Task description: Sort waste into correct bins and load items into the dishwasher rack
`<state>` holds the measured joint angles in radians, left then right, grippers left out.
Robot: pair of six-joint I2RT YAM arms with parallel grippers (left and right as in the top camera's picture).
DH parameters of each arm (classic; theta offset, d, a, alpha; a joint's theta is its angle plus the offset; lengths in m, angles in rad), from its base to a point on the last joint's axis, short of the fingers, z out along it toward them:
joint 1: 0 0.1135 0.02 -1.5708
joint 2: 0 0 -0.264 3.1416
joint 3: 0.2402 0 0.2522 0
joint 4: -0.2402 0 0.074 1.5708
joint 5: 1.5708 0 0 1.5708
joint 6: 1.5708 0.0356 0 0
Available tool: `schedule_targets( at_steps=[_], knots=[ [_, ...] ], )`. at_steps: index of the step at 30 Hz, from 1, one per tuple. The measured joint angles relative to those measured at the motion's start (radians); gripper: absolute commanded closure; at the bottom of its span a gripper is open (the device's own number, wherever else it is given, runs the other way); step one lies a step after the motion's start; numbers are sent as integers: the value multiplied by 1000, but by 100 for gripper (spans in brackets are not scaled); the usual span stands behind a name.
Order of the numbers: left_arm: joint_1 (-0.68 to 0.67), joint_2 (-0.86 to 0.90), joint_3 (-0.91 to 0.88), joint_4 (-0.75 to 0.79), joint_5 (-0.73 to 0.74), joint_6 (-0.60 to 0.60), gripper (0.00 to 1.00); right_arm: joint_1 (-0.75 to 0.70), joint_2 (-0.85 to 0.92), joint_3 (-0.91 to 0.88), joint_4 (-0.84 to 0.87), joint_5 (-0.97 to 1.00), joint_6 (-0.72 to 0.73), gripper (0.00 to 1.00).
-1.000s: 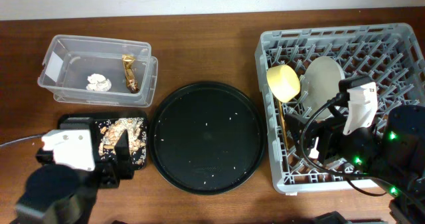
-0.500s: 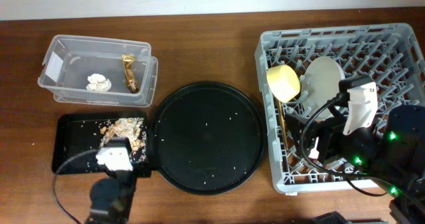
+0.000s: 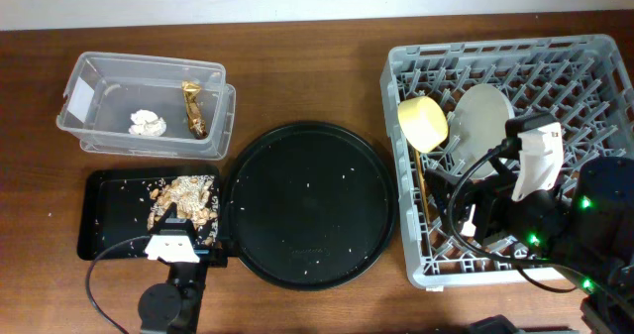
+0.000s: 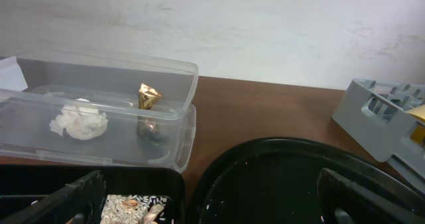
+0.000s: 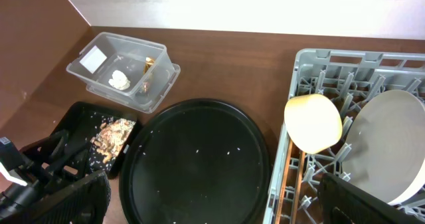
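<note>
- The scraps lie heaped in the right half of the black tray, at the table's front left. Loose crumbs dot the rest of its floor.
- Just behind it the tub holds the tissue and the wrapper, near each other but apart.
- The round tray fills the middle, its left rim meeting the black tray's right edge. Only pale specks lie on it.
- At right, the rack carries the bowl on its side, with the plate leaning just beside it.
- The chopsticks lie along the rack's left channel, below the bowl.
- My left gripper hangs low at the black tray's near edge, fingers spread wide with nothing between them.
- My right gripper sits above the rack's front, also spread wide and empty.
- From overhead, the right arm and its cables cover the rack's front half, so I cannot see what lies there.
- The left wrist view shows the tub's clear near wall standing between my gripper and the tissue and wrapper. Overhead shows them only from above.
- The right wrist view takes in both trays, the tub and the rack's left side at once.
- Brown wood shows behind the round tray, between tub and rack. The strip in front of the trays is narrow, and my left arm sits in it.
</note>
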<state>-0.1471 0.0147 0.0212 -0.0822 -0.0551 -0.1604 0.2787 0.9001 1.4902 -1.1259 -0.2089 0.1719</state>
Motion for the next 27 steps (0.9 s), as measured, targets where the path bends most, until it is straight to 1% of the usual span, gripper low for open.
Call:
schedule_targets(
  at_steps=[8,10,13,14,17,19,21,22,25,27],
  knots=[
    [0,0,0,0,0,0,0,0,0,0,-5,0,-1,2],
    [0,0,0,0,0,0,0,-7,-5,-2,-20,42,-31,2],
    [0,0,0,0,0,0,0,-53,-51,-46,26,92,-105,2],
    [0,0,-1,0,0,0,0,-84,-119,-106,87,103,-177,2],
    [0,0,-1,0,0,0,0,-129,-268,-263,170,104,-273,2],
    [0,0,-2,0,0,0,0,-166,-408,-424,239,105,-336,2],
    [0,-1,-3,0,0,0,0,-196,-500,-557,281,106,-364,2],
    [0,-1,-3,1,0,0,0,-222,-583,-688,328,106,-379,2],
    [0,-2,-4,0,0,0,0,-260,-746,-969,446,102,-394,2],
    [0,-2,-4,0,0,0,0,-276,-837,-1108,509,96,-397,2]
  ],
)
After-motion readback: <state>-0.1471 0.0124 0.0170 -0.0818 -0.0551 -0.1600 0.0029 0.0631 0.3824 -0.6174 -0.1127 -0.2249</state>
